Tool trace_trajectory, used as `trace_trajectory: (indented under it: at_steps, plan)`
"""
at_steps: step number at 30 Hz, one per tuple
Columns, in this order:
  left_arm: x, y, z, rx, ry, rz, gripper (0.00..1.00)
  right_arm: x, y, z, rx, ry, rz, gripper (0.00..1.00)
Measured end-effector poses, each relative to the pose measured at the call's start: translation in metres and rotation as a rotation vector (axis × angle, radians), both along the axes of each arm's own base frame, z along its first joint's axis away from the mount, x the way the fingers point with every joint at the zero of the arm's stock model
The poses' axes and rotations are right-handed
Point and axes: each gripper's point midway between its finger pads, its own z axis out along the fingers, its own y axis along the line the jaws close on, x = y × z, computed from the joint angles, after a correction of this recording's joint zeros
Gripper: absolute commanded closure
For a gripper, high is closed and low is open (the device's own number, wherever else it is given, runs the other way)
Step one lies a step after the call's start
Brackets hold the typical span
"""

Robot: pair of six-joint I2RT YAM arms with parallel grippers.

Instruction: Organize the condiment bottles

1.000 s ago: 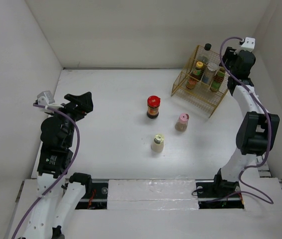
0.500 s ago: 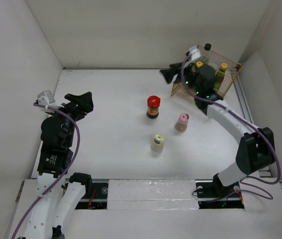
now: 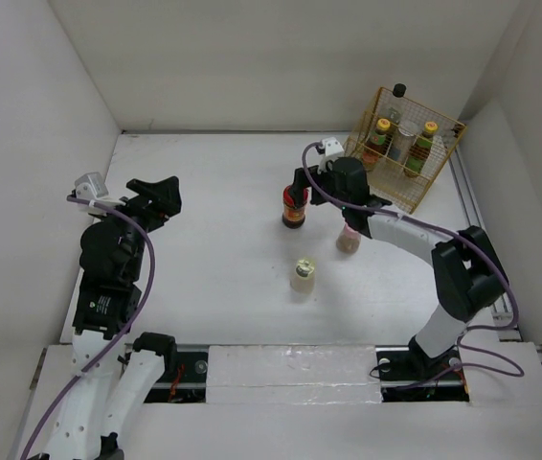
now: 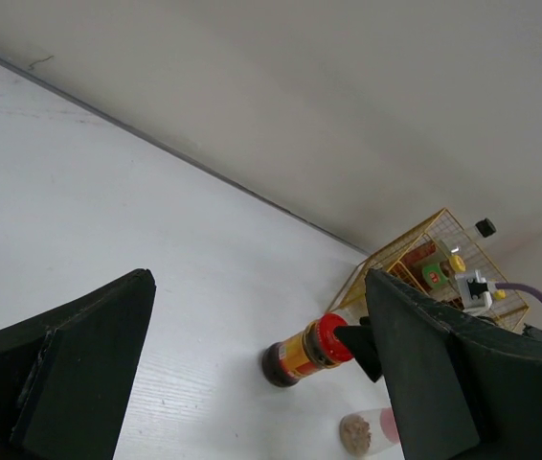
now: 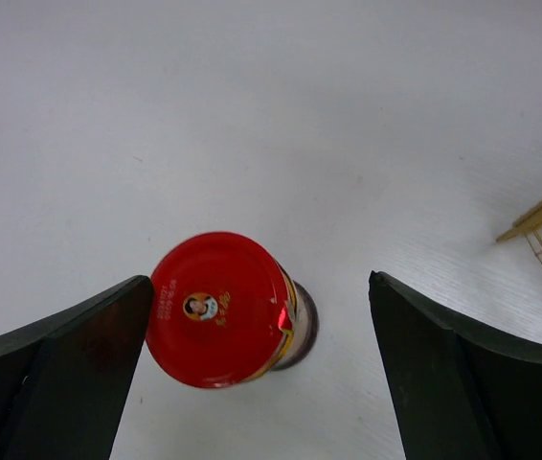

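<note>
Worktop [image 5: 252, 115]: white, matt, with a faint wood-like grain I can see up close. Red-capped jar [image 5: 218, 309]: lid glossy and smooth, catching light, with a gold foil-like band at its rim; body dark and shiny. Basket [image 3: 424, 177]: thin yellow wire, coated metal by the look. Right hand [image 5: 259, 287]: fingers [image 5: 51, 383] matt black plastic, slightly grainy. Left hand [image 4: 257, 278] the same. Pink-capped jar [image 4: 367, 433]: clear body; glass or plastic, I cannot tell.
</note>
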Motion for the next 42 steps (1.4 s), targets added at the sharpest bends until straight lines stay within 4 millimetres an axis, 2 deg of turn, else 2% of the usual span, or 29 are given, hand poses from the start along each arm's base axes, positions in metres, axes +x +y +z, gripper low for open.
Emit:
trace_trajectory:
  at_steps: [4,11,12,14,15,16,19,23,25,27,29,33,35,37,39,42]
  plan:
    - [0.0,0.0,0.0,0.0,0.001,0.0,0.13,0.006,0.015,-0.003,-0.015,-0.001,0.024,0.01]
    - [0.0,0.0,0.0,0.0,0.001,0.0,0.13,-0.005,0.027,-0.02,-0.058,0.04,0.06,0.05]
    - [0.001,0.0,0.0,0.0,0.001,0.0,0.13,-0.006,0.028,-0.021,-0.063,0.042,0.058,0.16]
    - [0.001,0.0,0.0,0.0,0.001,0.0,0.13,-0.004,0.027,-0.025,-0.078,0.043,0.05,0.3]
    - [0.001,0.0,0.0,0.0,0.001,0.0,0.13,-0.003,0.026,-0.026,-0.081,0.042,0.039,0.45]
    - [0.001,-0.001,0.0,0.0,0.001,-0.002,0.13,0.0,0.025,-0.025,-0.091,0.03,0.032,0.5]
    - [0.001,-0.001,0.0,0.0,0.002,-0.004,0.13,0.004,0.021,-0.022,-0.1,0.027,0.002,0.59]
    - [0.001,-0.001,0.0,0.0,0.001,-0.004,0.13,0.005,0.015,-0.02,-0.122,0.034,-0.02,0.59]
    - [0.001,-0.001,0.0,0.0,0.001,-0.004,0.13,0.001,0.006,-0.014,-0.137,0.042,-0.032,0.59]
    - [0.001,-0.001,0.0,0.0,0.001,-0.004,0.13,-0.001,-0.009,0.005,-0.127,0.032,-0.053,0.59]
    - [0.001,-0.001,0.0,0.0,0.001,-0.004,0.13,0.002,-0.031,0.038,-0.094,-0.015,-0.094,0.61]
    - [0.001,-0.001,0.0,0.0,0.001,-0.005,0.13,0.017,-0.105,0.117,0.0,-0.172,-0.234,0.61]
    - [0.0,-0.001,0.0,0.0,0.001,-0.007,0.13,0.025,-0.144,0.143,0.023,-0.237,-0.318,0.61]
    - [0.0,-0.001,0.0,0.0,0.001,-0.007,0.13,0.034,-0.179,0.154,0.019,-0.267,-0.399,0.62]
    - [0.0,-0.001,0.0,0.0,0.001,-0.007,0.13,0.042,-0.206,0.155,0.013,-0.269,-0.454,0.62]
    - [0.0,-0.001,0.0,0.0,0.001,-0.007,0.13,0.054,-0.232,0.147,0.003,-0.243,-0.503,0.62]
